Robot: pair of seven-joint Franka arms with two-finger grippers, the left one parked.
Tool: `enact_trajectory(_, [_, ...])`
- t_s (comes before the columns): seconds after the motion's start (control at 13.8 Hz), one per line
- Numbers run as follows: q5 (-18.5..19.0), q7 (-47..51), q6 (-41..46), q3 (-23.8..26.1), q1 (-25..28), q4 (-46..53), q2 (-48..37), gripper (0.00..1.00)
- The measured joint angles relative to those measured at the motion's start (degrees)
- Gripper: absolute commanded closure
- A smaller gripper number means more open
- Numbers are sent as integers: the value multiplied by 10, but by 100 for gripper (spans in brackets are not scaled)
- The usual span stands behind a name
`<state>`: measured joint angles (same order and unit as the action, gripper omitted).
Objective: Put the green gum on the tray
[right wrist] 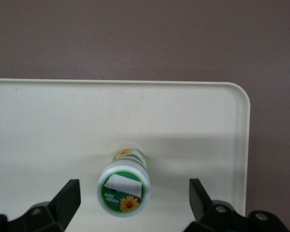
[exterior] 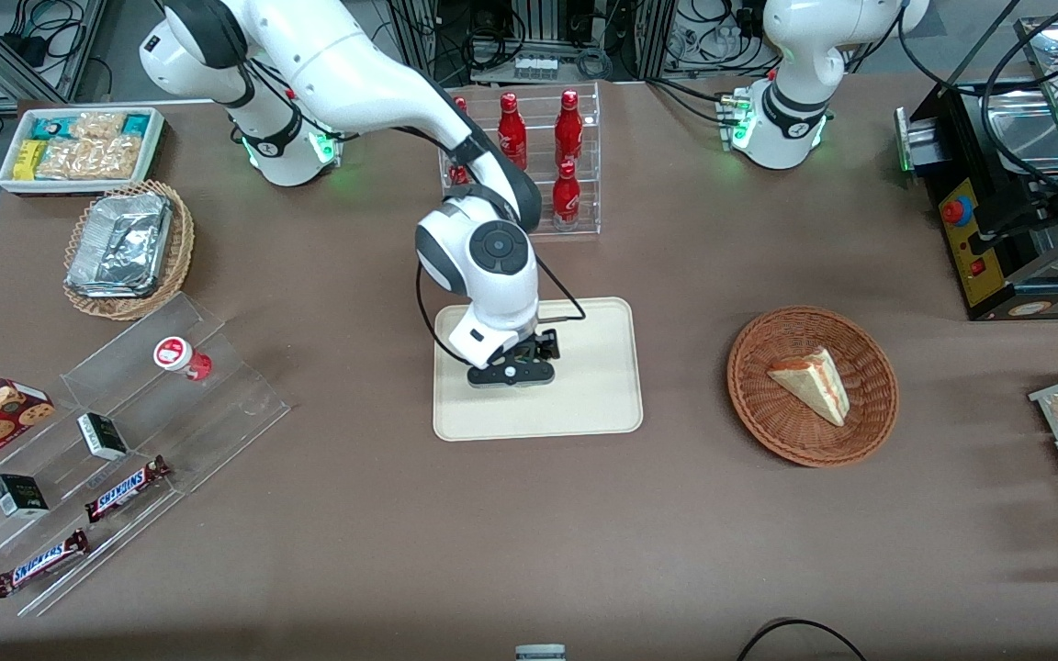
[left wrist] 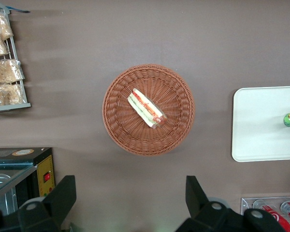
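A big table [exterior: 768,551] with a flat brown top fills the room's middle, and cables and metal frames crowd the edge farthest from the front camera. The tray [exterior: 602,386] lies flat near the table's middle. It is smooth, cream colored, with round corners and a low rim. The green gum [right wrist: 124,186] stands upright on the tray, a small round bottle with a white lid and a green label showing a yellow flower. From the front it is hidden under the arm. The gripper [exterior: 512,372] hangs well above the tray, its two black fingers [right wrist: 67,198] spread wide apart, one on each side of the bottle and not touching it. Toward the parked arm's end sits a round woven basket [exterior: 869,422] holding a wedge sandwich [exterior: 812,384]. Toward the working arm's end, a clear plastic shelf [exterior: 235,404] holds a red-lidded bottle [exterior: 180,356] and candy bars [exterior: 125,488]. Red bottles [exterior: 568,124] stand in a clear rack, partly hidden by the arm.
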<state>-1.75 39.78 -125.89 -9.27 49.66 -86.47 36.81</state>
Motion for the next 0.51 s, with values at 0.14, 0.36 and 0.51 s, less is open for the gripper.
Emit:
enact_trajectory(0.14, [0, -35, 46, -1, -14, 0, -27, 0])
enact_trajectory(0.36, [0, -97, 121, -1, -49, 0, -72, 0])
enact_trajectory(0.51, [0, -134, 166, -1, -70, 0, -100, 0])
